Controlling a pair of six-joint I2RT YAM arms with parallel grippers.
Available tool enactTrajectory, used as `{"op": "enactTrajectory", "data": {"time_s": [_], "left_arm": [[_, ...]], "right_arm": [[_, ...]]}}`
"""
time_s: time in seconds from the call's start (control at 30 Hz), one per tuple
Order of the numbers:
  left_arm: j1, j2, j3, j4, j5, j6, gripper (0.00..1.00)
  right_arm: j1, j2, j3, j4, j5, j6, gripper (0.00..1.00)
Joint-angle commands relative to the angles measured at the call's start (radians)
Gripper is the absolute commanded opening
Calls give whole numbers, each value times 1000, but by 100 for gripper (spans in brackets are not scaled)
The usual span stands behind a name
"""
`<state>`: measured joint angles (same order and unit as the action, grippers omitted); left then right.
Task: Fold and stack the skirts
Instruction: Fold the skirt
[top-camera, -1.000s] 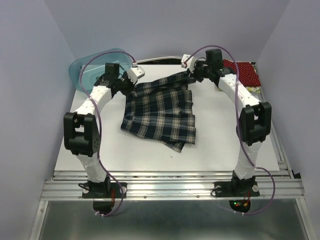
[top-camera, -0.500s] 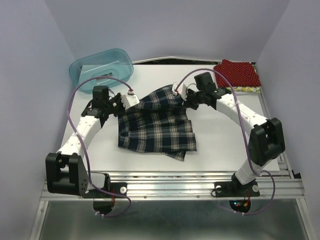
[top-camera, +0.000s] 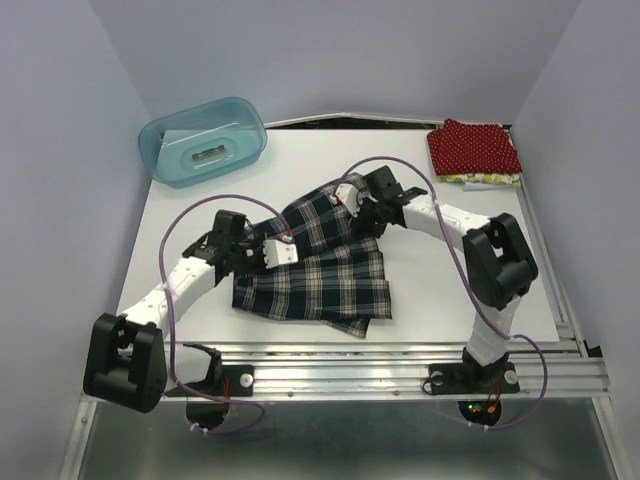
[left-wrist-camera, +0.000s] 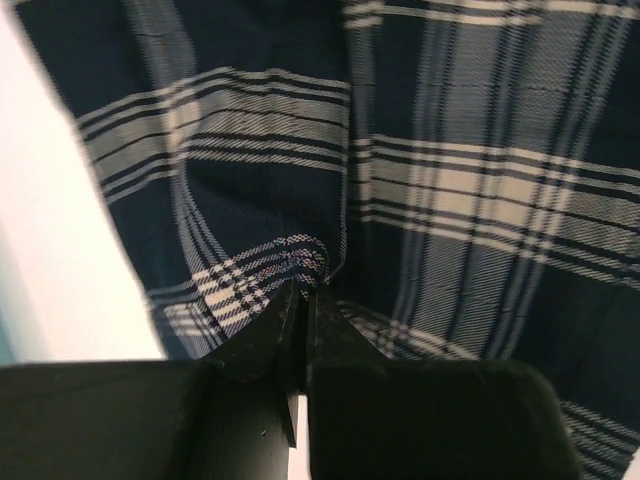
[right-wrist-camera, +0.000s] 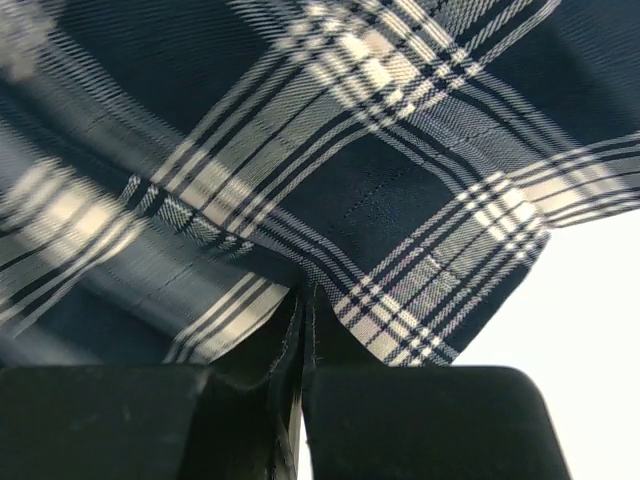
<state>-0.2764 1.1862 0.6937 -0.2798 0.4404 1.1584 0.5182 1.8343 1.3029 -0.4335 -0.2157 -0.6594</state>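
Navy skirt (top-camera: 330, 282) clamped in left pincer (left-wrist-camera: 305, 292), right pincer (right-wrist-camera: 303, 296).

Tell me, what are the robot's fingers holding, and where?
The plaid skirt, by its lifted far edge: left fingers pinch the left end, right fingers the right end.

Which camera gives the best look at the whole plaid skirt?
The top external view: it shows the whole plaid skirt on the table. The wrist views show only close plaid patches pinched in the left end effector and the right end effector.
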Motion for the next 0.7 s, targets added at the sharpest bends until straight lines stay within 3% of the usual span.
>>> {"op": "enactTrajectory", "data": {"time_s": [0.0,0.03,0.07,0.13,0.2,0.27,0.43,0.53,0.67], "left_arm": [[-55,48,-26,-44,-66,20,0],[-69,67,-26,-48,-83,17,0],[-90,104,-22,-53,-95,17,0],[-102,148,-13,-68,-132,12,0],[-104,221,19,-90,-158,-8,0],[-104,271,64,-99,-163,-61,0],[-104,401,174,-105,-138,-221,0],[-104,475,260,-104,-123,-345,0],[-103,601,404,-168,-72,-479,0]], "right_arm": [[-21,80,113,50,81,24,5],[-21,94,133,50,78,41,14],[-42,112,156,21,72,52,38],[-64,117,222,-14,41,92,67],[-76,99,269,-74,58,153,82],[-101,63,283,-125,64,210,89],[-132,-113,268,-240,79,443,83],[-132,-202,210,-298,-72,544,72],[-132,-237,8,-301,-315,577,52]]}}
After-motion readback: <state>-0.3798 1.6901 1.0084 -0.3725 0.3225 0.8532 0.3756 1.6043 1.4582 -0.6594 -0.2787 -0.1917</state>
